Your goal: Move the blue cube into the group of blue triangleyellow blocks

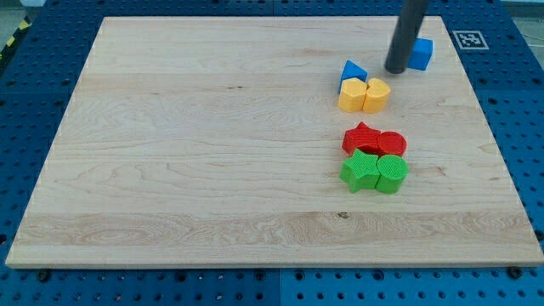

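Observation:
The blue cube (422, 53) sits near the board's top right edge. My tip (396, 70) is just to the cube's left, touching or nearly touching it. To the tip's left lies the blue triangle (353, 71). Directly below the triangle sit two yellow blocks side by side, a hexagon-like one (352, 96) and a heart-like one (376, 94), touching each other and the triangle. The tip stands between the cube and this group.
A red star-like block (361, 139) and a red rounded block (391, 144) sit below the yellow pair. A green star-like block (360, 171) and a green cylinder (392, 173) touch them from below. The wooden board (212, 153) lies on a blue pegboard table.

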{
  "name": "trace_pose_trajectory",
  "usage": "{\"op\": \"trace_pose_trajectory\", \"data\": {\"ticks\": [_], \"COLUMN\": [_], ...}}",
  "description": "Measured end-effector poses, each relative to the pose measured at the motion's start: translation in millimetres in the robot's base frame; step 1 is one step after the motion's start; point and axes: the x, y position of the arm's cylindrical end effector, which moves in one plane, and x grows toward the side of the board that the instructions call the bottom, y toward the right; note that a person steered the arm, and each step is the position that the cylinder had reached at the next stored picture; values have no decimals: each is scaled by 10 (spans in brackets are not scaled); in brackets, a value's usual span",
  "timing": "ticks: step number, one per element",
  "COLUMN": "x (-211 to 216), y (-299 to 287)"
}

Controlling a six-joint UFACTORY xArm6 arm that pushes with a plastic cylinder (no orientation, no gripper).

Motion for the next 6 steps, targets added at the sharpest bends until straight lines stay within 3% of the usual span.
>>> {"op": "trace_pose_trajectory", "data": {"ticks": [1, 4, 6], "x": [20, -507, -541], "y": [236, 991, 373]}}
